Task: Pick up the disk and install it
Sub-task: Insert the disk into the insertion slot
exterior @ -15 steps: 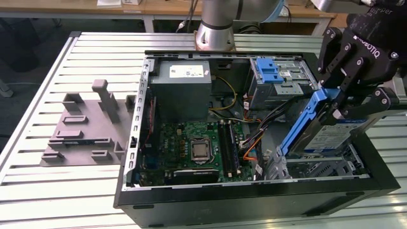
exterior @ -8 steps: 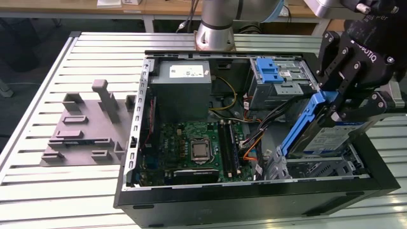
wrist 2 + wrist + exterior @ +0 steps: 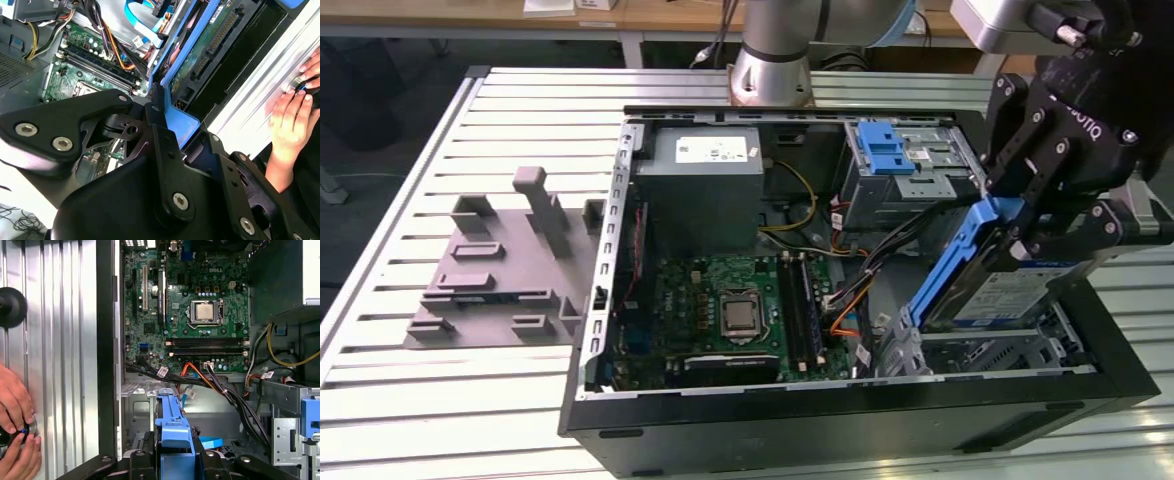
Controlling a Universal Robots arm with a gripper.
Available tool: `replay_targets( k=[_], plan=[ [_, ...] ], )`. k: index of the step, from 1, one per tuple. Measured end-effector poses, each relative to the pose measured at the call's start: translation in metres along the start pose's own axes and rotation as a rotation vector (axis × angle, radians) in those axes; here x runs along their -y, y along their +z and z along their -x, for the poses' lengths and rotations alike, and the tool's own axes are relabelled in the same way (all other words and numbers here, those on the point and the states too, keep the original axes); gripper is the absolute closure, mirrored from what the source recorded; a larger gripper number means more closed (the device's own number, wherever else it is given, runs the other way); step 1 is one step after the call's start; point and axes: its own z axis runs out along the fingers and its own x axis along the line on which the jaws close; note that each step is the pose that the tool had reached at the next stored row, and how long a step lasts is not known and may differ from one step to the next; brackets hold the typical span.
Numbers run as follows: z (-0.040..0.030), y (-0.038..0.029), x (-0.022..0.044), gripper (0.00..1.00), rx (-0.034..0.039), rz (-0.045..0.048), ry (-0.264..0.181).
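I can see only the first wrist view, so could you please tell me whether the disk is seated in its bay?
Observer: Not seated. In the exterior view the disk hangs tilted, its lower end over the grey cage in the case, on that view's right. I cannot tell whether it touches the cage.
Operator: Thank you. Where do the jaws hold it?
Observer: They are shut on its raised upper end.
Operator: Is anything lying beside the case?
Observer: Yes, a grey fixture lies next to it, on the exterior view's left.
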Motion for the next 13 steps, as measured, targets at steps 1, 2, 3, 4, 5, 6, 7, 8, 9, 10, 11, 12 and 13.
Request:
replay_targets(
  k=[1,2,3,4,5,6,7,8,9,10,11,12,13],
  plan=[
    [0.0000,0.0007,0.0000,0.64,0.0000,0.0000,0.000],
    [0.0000,0.0015,0.0000,0.64,-0.0002,0.0000,0.000],
    [0.0000,0.0023,0.0000,0.64,-0.0001,0.0000,0.000],
    [0.0000,0.0032,0.0000,0.64,0.0000,0.0000,0.000],
    [0.0000,0.0042,0.0000,0.64,-0.0001,0.0000,0.000],
    [0.0000,0.0051,0.0000,0.64,0.0000,0.0000,0.000],
    [0.0001,0.0061,0.0000,0.64,0.0000,0.0000,0.000],
    [0.0001,0.0070,0.0000,0.64,-0.0001,0.0000,0.000],
    [0.0001,0.0080,0.0000,0.64,-0.0001,0.0000,0.000],
    [0.0001,0.0089,0.0000,0.64,0.0000,-0.0001,0.000],
    [0.0001,0.0098,0.0000,0.64,0.0000,0.0000,0.000],
    [0.0001,0.0106,0.0000,0.64,-0.0001,0.0000,0.000],
    [0.0001,0.0115,0.0000,0.64,-0.0001,0.0001,0.000]
  ],
)
